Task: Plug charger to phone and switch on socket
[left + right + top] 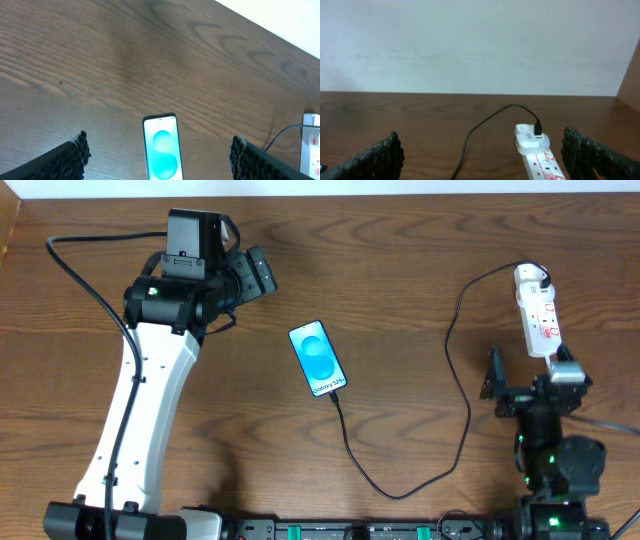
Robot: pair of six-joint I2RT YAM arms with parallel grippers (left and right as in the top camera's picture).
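Even, soft light falls from above. The table (400, 270) carries a pale sheen in the left wrist view. The phone (317, 358) screen glows bright, slightly overexposed. Faint shadows lie beside the left arm (140, 400).

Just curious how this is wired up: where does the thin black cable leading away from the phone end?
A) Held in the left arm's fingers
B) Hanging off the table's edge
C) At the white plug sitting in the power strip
C: the black cable loops from the phone round to the white plug on the power strip.
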